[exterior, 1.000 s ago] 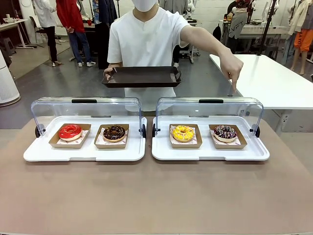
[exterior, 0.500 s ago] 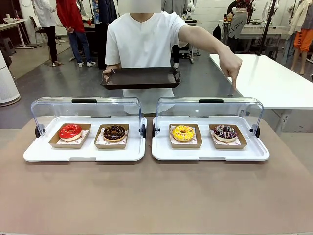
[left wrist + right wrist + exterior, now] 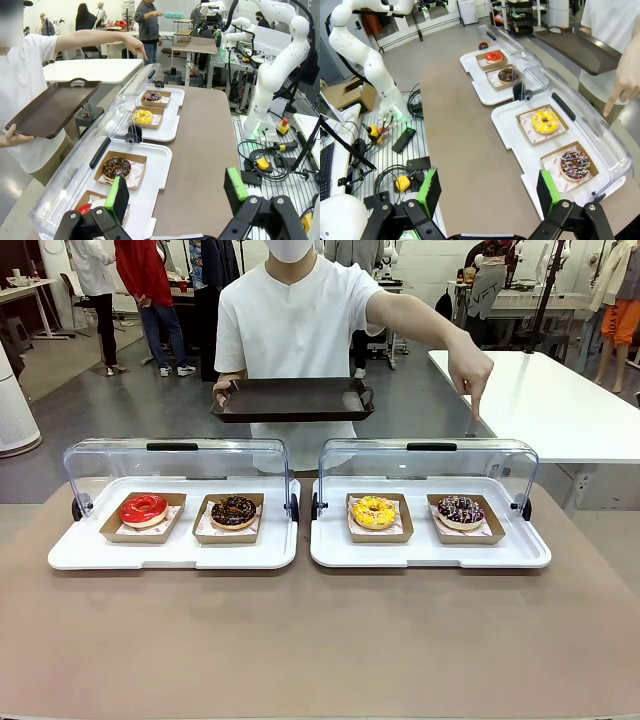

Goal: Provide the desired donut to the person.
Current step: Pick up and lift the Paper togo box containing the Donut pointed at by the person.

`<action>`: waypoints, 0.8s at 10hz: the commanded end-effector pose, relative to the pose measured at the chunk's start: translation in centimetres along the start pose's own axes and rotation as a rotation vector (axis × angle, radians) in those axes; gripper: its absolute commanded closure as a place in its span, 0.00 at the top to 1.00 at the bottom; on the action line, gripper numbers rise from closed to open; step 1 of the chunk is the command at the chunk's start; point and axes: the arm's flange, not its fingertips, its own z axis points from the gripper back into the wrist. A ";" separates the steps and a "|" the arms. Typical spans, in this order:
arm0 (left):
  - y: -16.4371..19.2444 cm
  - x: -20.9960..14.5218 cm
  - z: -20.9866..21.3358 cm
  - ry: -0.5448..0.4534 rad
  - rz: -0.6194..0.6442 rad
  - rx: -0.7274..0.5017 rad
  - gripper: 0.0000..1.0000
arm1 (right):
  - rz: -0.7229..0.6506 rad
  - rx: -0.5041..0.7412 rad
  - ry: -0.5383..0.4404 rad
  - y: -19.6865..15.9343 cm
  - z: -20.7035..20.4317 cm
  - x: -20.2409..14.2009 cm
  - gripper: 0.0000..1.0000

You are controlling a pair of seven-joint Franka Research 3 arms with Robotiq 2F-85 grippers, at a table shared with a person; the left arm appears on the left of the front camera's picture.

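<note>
The person (image 3: 295, 330) stands across the table holding a dark brown tray (image 3: 292, 400) in one hand. The other hand (image 3: 476, 378) points down over the far-right donut, a chocolate one with coloured sprinkles (image 3: 460, 509). Beside it lies a yellow donut (image 3: 374, 511). In the other case lie a red donut (image 3: 143, 508) and a chocolate donut (image 3: 233, 510). My left gripper (image 3: 176, 192) hangs open above the table's left end, nearest the red donut. My right gripper (image 3: 487, 192) hangs open at the table's right end, short of the sprinkled donut (image 3: 575, 164).
Each donut sits in a brown paper tray on one of two white display trays (image 3: 170, 555) (image 3: 430, 558), with clear lids (image 3: 178, 455) swung up behind them. The brown tabletop (image 3: 320, 640) in front lies bare. A white table (image 3: 560, 405) stands at the back right.
The brown tray has drifted slightly in the person's hand. The pointing hand holds over the sprinkled donut. Both grippers stay as they were.
</note>
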 end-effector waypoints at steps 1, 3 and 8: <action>-0.1 0.0 0.1 -0.006 -0.003 -0.001 1.00 | 0.000 0.000 0.000 0.0 0.0 0.0 1.00; -0.1 0.0 0.1 -0.006 -0.003 -0.001 1.00 | 0.005 0.015 0.148 -0.8 -0.7 2.0 1.00; -0.1 0.0 0.1 -0.006 -0.003 -0.001 1.00 | 0.128 0.009 0.586 -3.4 -9.0 8.4 1.00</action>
